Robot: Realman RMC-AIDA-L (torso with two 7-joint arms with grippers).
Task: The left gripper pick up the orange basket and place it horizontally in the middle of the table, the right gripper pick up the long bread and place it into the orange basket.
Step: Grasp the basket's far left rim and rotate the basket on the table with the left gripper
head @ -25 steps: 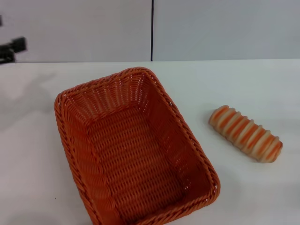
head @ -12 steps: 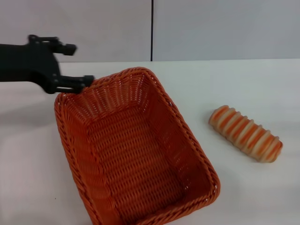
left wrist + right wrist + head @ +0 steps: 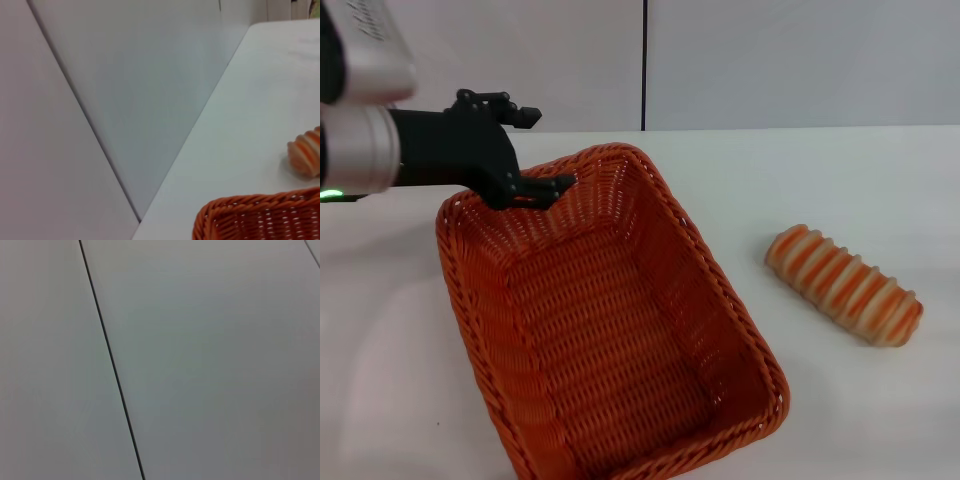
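The orange basket (image 3: 610, 330) lies slantwise on the white table (image 3: 840, 180), its long side running from back left to front right. Its rim corner also shows in the left wrist view (image 3: 260, 217). My left gripper (image 3: 542, 150) reaches in from the left, open, hovering over the basket's far end, one finger (image 3: 548, 186) low by the far rim and the other finger (image 3: 520, 112) higher up. The long bread (image 3: 843, 285) rests on the table to the right of the basket, and its end shows in the left wrist view (image 3: 306, 155). My right gripper is out of view.
A grey wall (image 3: 770, 60) with a dark vertical seam (image 3: 644, 60) stands behind the table. The right wrist view shows only that wall (image 3: 200, 360) and its seam.
My left arm has swung in from the far left edge to over the basket's far end. Basket and bread have not moved.
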